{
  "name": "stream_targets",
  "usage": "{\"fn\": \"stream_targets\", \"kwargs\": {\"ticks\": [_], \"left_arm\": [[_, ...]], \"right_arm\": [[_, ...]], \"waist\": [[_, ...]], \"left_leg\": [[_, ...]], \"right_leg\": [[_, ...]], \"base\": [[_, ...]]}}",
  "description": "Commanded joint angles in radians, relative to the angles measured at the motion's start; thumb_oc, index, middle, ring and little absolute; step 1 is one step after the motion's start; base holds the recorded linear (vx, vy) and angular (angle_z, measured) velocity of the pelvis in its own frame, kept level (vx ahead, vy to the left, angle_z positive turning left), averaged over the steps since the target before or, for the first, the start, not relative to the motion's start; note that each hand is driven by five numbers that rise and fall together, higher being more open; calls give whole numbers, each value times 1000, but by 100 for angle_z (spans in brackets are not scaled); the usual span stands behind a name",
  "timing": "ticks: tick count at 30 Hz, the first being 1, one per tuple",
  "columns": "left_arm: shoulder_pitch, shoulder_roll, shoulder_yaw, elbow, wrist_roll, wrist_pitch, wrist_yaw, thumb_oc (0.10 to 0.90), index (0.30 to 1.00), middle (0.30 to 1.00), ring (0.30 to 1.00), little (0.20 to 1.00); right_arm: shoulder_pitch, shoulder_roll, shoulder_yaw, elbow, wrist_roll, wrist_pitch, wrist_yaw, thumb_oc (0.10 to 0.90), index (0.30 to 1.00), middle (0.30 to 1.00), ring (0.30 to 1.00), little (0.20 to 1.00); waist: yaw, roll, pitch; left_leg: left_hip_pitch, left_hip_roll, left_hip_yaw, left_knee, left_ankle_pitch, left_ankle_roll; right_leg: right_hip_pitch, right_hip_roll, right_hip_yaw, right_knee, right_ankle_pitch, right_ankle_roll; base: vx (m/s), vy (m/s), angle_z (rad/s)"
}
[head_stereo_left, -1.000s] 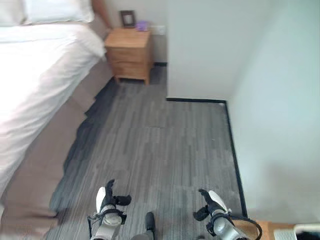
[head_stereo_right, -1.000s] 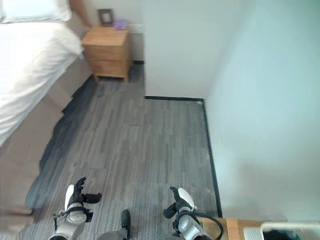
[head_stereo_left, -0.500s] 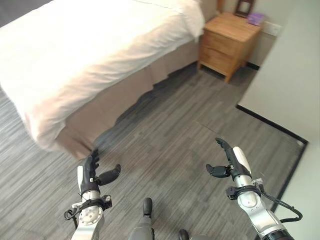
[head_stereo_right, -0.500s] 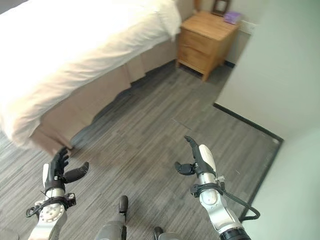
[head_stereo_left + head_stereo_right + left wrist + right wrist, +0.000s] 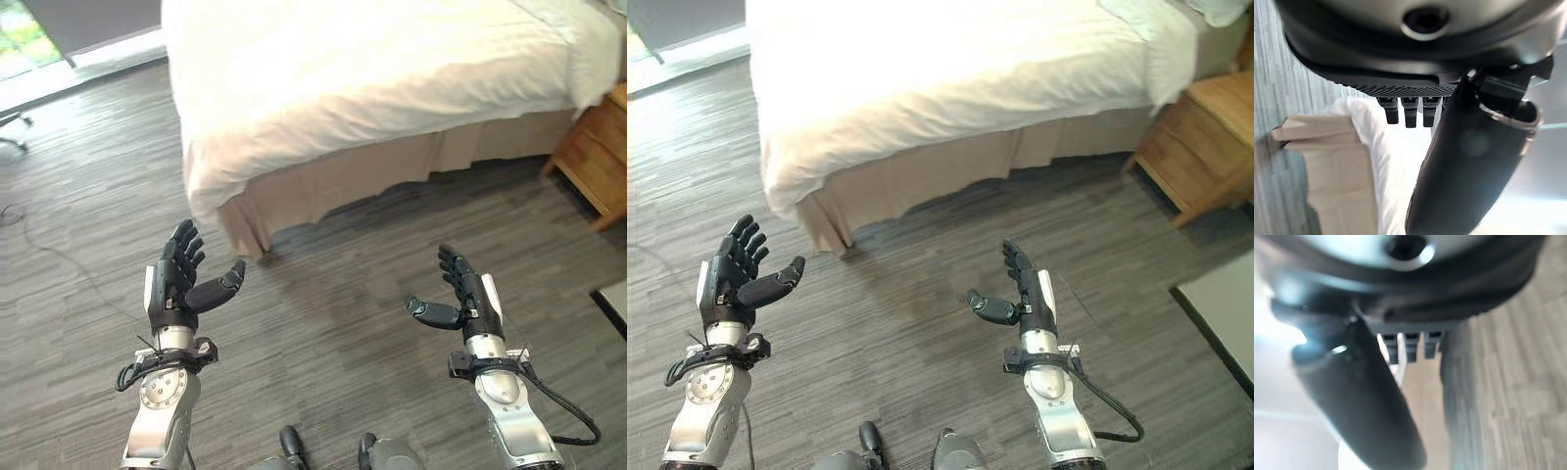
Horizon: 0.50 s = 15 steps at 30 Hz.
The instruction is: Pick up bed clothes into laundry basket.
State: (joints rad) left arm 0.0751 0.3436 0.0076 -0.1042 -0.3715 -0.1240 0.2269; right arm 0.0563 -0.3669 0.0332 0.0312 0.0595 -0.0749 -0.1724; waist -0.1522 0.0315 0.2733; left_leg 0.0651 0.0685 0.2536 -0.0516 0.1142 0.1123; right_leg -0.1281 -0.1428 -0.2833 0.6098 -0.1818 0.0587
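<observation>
Your left hand (image 5: pixel 174 284) and right hand (image 5: pixel 466 302) hover over the floor (image 5: pixel 333 323), fingers spread, holding nothing, near the white-sheeted bed (image 5: pixel 372 69)

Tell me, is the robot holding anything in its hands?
No, nothing. The left hand and the right hand are both open and empty, raised above the floor in front of the bed.
</observation>
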Motion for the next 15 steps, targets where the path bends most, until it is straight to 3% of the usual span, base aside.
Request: {"fn": "stream_targets", "kwargs": {"ticks": [1,3,5,7,8,15], "left_arm": [[-28,82,48,-125,31,-81,-10,800,900,900,900,900],[-39,80,26,-121,28,-68,-15,800,900,900,900,900],[-36,85,13,-120,40,-62,-29,800,900,900,900,900],[-30,83,7,-124,47,-60,-37,800,900,900,900,900],[-9,76,12,-120,61,-52,-49,800,900,900,900,900],[45,56,27,-93,73,-37,-40,800,900,900,900,900]], "right_arm": [[-54,57,-26,-77,26,-101,-12,800,900,900,900,900],[-62,62,-30,-86,20,-98,-24,800,900,900,900,900],[-72,60,-23,-94,9,-99,-26,800,900,900,900,900],[-67,59,-24,-103,1,-100,-28,800,900,900,900,900],[-65,53,-19,-104,-9,-95,-24,800,900,900,900,900],[-70,49,-2,-97,1,-79,-17,800,900,900,900,900]], "waist": [[-26,-63,-83],[-34,-66,-82],[-30,-74,-86],[-32,-80,-91],[-21,-92,-113],[-6,-109,-138]], "left_leg": [[63,46,-3,-36,-170,-166],[56,41,-23,-36,-173,-163],[53,39,-30,-36,-172,-165],[56,35,-32,-36,-177,-165],[63,28,-17,-36,-184,-168],[80,42,20,-36,-179,-179]], "right_leg": [[-49,-70,189,-306,277,142],[-47,-51,279,-348,258,134],[-18,-70,302,-418,246,119],[10,-76,303,-474,236,112],[60,-96,290,-563,233,118],[110,-94,303,-656,278,134]], "base": [[-77,72,63],[-41,6,73],[-1,-33,40],[7,-18,17],[26,-6,-5],[-5,-29,-23]]}}
